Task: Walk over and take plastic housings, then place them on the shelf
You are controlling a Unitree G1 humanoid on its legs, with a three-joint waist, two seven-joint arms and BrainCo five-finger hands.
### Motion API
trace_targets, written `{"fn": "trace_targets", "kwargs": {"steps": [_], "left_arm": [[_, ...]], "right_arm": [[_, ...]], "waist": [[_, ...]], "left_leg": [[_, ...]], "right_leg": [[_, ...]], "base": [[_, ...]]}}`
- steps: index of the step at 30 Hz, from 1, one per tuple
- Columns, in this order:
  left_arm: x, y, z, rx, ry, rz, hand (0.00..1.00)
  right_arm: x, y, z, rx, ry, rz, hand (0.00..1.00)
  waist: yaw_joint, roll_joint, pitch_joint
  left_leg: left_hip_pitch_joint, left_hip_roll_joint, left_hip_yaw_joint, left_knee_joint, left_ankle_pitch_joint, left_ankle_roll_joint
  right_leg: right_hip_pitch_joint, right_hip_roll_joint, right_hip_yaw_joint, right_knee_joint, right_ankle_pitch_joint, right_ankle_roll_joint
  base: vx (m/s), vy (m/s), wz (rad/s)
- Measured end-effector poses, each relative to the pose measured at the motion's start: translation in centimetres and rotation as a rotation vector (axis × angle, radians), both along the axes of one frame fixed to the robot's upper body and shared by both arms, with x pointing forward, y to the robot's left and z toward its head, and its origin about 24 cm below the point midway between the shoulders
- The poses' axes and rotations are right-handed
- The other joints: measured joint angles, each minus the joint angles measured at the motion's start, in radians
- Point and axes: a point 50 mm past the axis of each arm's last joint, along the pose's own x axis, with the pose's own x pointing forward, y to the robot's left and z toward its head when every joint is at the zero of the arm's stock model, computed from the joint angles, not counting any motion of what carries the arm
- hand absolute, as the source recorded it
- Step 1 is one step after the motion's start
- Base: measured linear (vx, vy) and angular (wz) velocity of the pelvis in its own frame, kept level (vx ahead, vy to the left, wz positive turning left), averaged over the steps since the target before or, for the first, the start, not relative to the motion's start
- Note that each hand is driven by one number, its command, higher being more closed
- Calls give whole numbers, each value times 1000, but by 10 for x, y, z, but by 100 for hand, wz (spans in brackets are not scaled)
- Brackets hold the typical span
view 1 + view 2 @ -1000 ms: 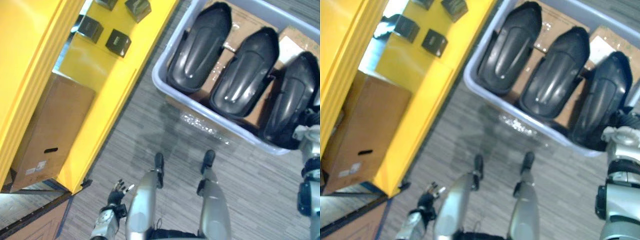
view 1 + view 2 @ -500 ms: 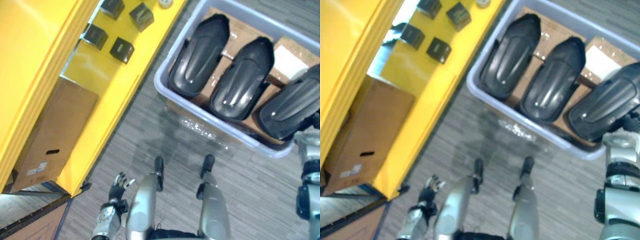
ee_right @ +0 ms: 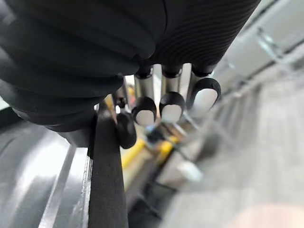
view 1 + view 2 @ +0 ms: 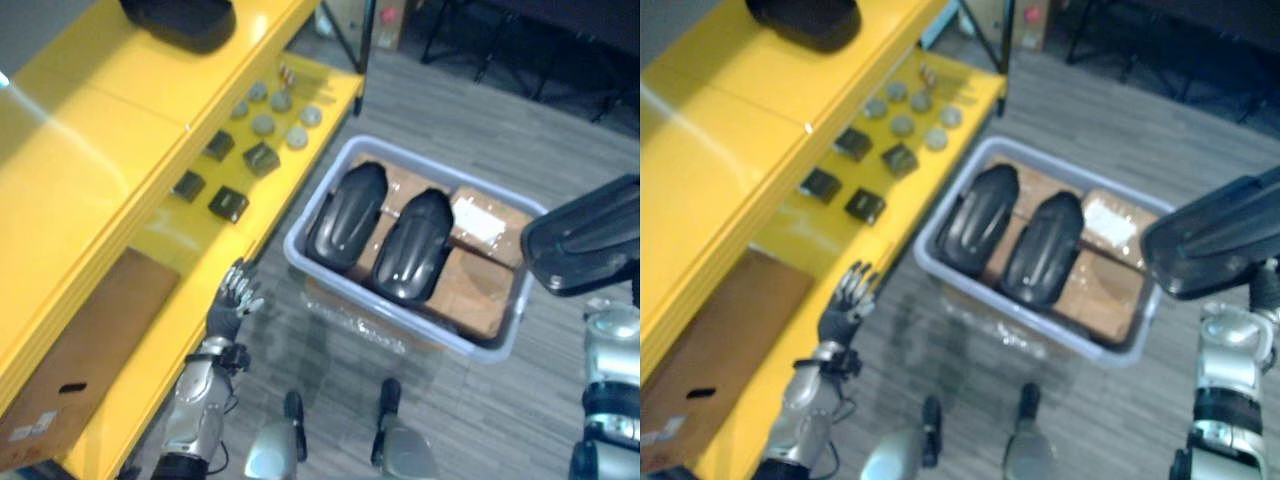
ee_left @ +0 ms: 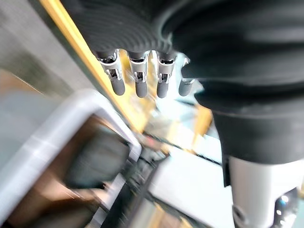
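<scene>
The right hand (image 3: 142, 111) has lifted one housing (image 4: 585, 240) clear of the bin (image 4: 420, 335).

Head feed cuts the lifted housing (image 4: 585, 240) off at the right edge, so I can't see its far end, and it covers my right hand (image 3: 170, 90) there. The dark lump (image 4: 180, 15) on the yellow shelf (image 4: 90, 120) is clipped up top. The cardboard box (image 4: 90, 350) is tucked half under it. The round bits (image 4: 272, 112) are too small to ID. In the left wrist feed the bin (image 5: 47, 123) is just smear.
</scene>
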Motion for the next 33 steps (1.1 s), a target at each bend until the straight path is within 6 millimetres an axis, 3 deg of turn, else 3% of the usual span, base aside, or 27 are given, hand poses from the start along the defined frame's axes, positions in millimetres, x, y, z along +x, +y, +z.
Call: {"fn": "trace_targets", "kwargs": {"steps": [3, 7, 8, 14, 24, 29, 33], "left_arm": [[9, -3, 14, 35, -31, -60, 0], [23, 0, 36, 109, -70, -85, 0], [27, 1, 45, 151, -98, -73, 0], [49, 3, 79, 327, -173, 9, 0], [57, 8, 60, 391, -20, 40, 0], [58, 2, 49, 245, 50, -31, 0], [56, -15, 41, 149, 92, -141, 0]], "right_arm": [[8, 22, 14, -107, -49, 75, 100], [20, 48, 34, -264, -84, 222, 100], [25, 58, 38, -313, -88, 288, 100], [51, 110, 62, -472, -144, 580, 100], [71, 169, 65, -627, -141, 842, 100], [78, 183, 59, -663, -131, 862, 100], [80, 189, 49, -693, -97, 877, 100]], "waist": [[-2, -4, -55], [-2, -14, -76], [0, -25, -98], [1, -26, -154], [37, -57, -176], [52, -60, -178], [52, -63, -181]], "left_leg": [[36, -1, 4, -25, 9, -6], [87, -5, 3, -82, 41, -11], [85, -9, 3, -98, 48, -13], [107, 0, 28, -168, 100, -17], [116, -6, -22, -190, 131, -22], [110, -7, -25, -193, 137, -21], [112, -7, -38, -215, 154, -20]], "right_leg": [[22, 0, -2, 0, 0, 0], [55, -2, -30, 0, -4, 0], [54, -7, -45, -1, -21, -5], [58, -8, -80, -1, -24, -8], [87, -12, -136, -1, -23, -8], [87, -12, -139, -1, -23, -8], [87, -12, -152, -1, -23, -9]], "base": [[-4, 0, -3], [-67, -23, 7], [-112, -52, 9], [-59, -28, 14], [-10, -5, 16], [-54, -7, 4], [-43, -9, 8]]}}
